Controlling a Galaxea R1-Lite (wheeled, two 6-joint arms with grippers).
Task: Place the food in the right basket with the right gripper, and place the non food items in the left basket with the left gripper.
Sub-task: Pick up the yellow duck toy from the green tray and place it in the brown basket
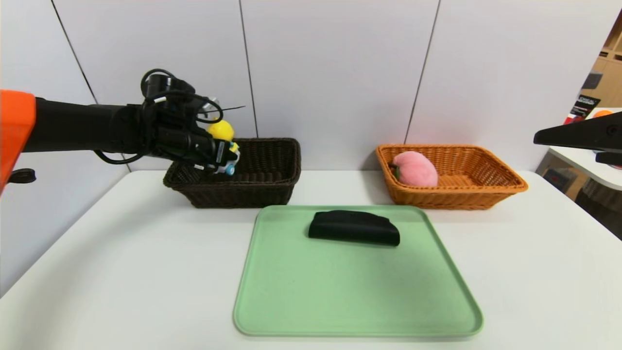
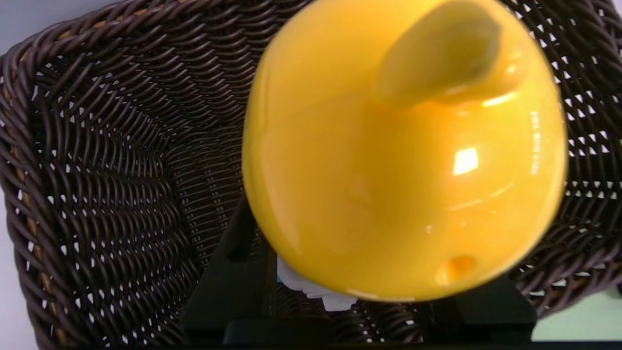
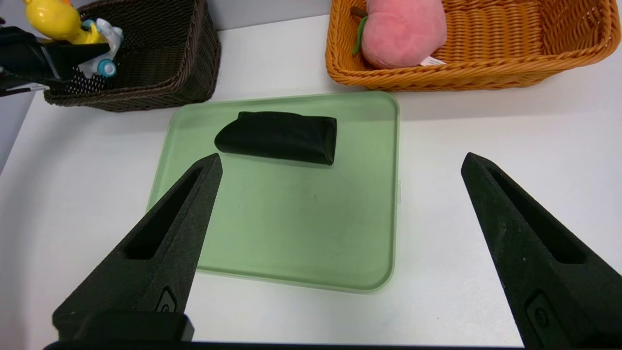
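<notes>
Duck toy (image 1: 221,130): gripped in the left gripper (image 1: 227,156), held over the dark basket (image 1: 243,195), far left; release into it was called for next
Black pouch (image 1: 354,227): left on the green tray (image 1: 359,282), at its far side
Peach (image 1: 415,168): already placed in the orange basket (image 1: 452,198), far right
Right gripper (image 3: 341,163): spread wide, empty, parked at right
</notes>
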